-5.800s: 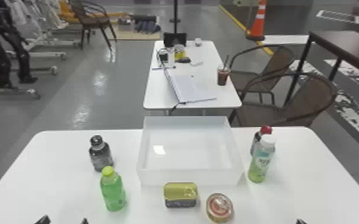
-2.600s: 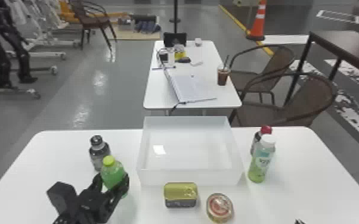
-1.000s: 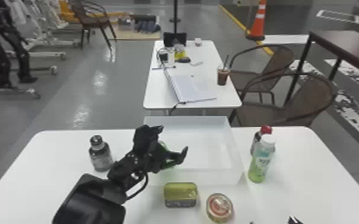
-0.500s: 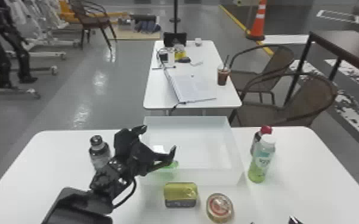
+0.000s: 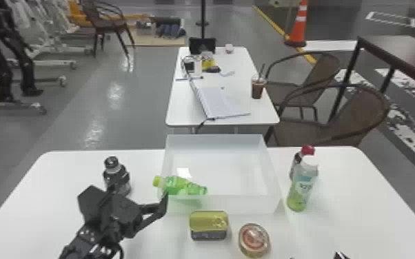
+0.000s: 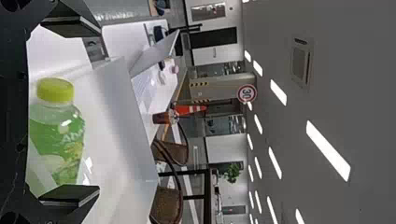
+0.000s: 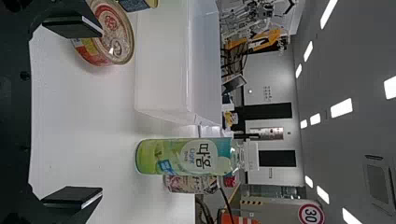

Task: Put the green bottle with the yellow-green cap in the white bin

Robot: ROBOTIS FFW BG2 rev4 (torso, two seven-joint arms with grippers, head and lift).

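Note:
The green bottle (image 5: 184,186) lies on its side at the front left corner of the white bin (image 5: 222,204), its yellow-green cap at the left wall. Left of the bin is my left gripper (image 5: 138,193), open and apart from the bottle. In the left wrist view, the bottle (image 6: 56,140) shows beyond the open left gripper (image 6: 98,109). My right gripper (image 5: 316,257) is parked at the head view's bottom edge; in its wrist view the right gripper (image 7: 100,112) stands open with nothing between its fingers.
A dark bottle (image 5: 116,177) stands behind the left gripper. Before the bin sit a yellow-topped tin (image 5: 209,224) and a round can (image 5: 253,240). Right of the bin stand a white-capped bottle (image 5: 302,184) and a red-capped one (image 5: 307,151).
My left gripper took the green bottle from the table's left side, carried it right to the bin and let go. It has since drawn back to the left, while the bottle lies in the bin.

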